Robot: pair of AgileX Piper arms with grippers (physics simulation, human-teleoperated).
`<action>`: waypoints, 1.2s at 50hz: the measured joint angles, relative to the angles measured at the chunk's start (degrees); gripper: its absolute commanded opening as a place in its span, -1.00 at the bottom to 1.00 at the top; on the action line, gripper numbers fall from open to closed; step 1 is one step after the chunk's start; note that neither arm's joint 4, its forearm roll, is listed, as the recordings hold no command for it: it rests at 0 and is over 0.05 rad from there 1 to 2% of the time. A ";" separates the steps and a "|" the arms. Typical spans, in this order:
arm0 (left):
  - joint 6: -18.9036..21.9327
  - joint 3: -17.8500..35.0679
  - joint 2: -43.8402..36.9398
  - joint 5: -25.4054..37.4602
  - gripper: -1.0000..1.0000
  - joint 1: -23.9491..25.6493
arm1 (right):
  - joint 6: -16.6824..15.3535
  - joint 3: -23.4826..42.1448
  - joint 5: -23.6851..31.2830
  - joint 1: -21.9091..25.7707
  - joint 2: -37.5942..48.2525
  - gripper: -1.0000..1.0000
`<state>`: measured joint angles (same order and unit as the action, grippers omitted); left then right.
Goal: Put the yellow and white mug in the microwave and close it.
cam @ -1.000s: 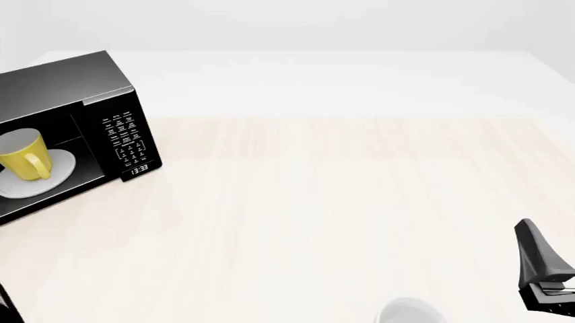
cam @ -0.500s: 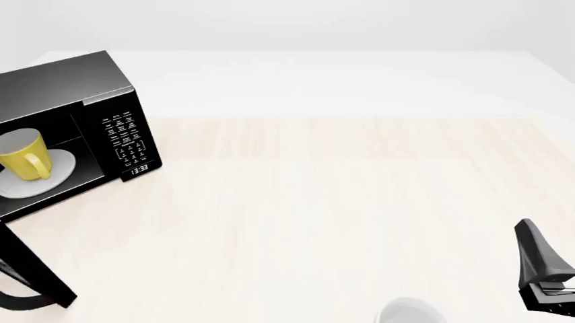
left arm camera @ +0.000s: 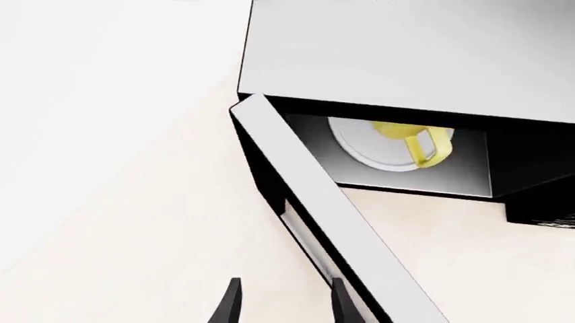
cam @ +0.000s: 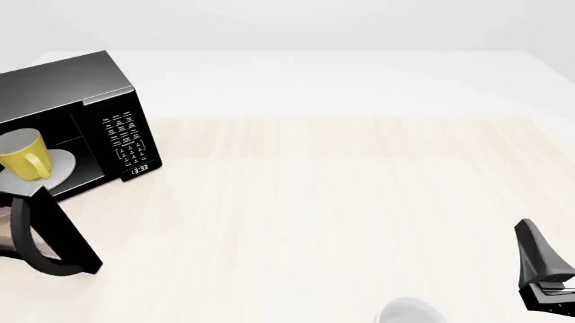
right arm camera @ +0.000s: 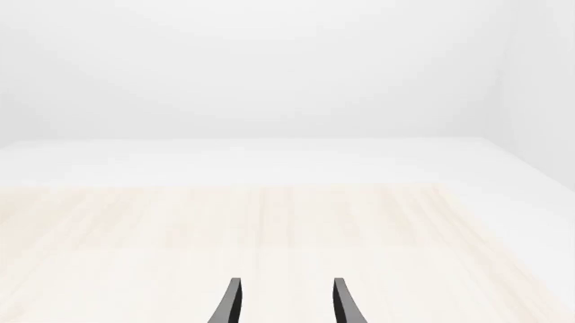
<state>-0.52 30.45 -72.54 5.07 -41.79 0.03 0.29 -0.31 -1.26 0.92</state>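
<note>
The yellow and white mug sits inside the microwave, on the round white plate; the microwave stands at the far left edge of the desk; its door is partly open, swung out toward the near left corner.

The left gripper has its two fingers apart, holding nothing, right beside the door's outer side; one finger looks very near the door, but I cannot tell if it touches. The right gripper is also spread open and holds nothing, near the right edge of the desk.

What could go wrong: I think a push too near the hinge could slide the whole microwave and leave the door open; a finger could slip off the smooth door or get caught in the gap; a hard slam might shake the mug on its plate.

Hard to see: the front view cuts off the microwave's left side and most of the left arm; a white round thing at the near edge is only partly in view.
</note>
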 measured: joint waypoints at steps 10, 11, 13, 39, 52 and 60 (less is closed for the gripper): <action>-0.38 0.37 -0.67 -0.94 1.00 2.00 | 0.01 0.00 -0.01 -0.02 0.01 1.00; -0.42 0.44 -0.77 -1.04 1.00 2.16 | 0.01 0.00 -0.01 -0.02 0.01 1.00; -0.50 0.57 -0.97 -1.22 1.00 2.47 | 0.01 0.00 -0.01 -0.02 0.02 1.00; -2.11 4.98 -3.94 -2.44 1.00 6.08 | 0.00 0.00 -0.02 -0.05 0.03 1.00; -2.16 6.76 -5.79 -3.41 1.00 6.93 | 0.00 0.00 -0.02 -0.07 0.04 1.00; -2.11 7.93 -7.35 -4.11 1.00 7.42 | 0.00 0.00 -0.02 -0.08 0.04 1.00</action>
<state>-2.63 38.39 -79.89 0.96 -34.37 0.02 0.28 -0.34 -1.34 0.96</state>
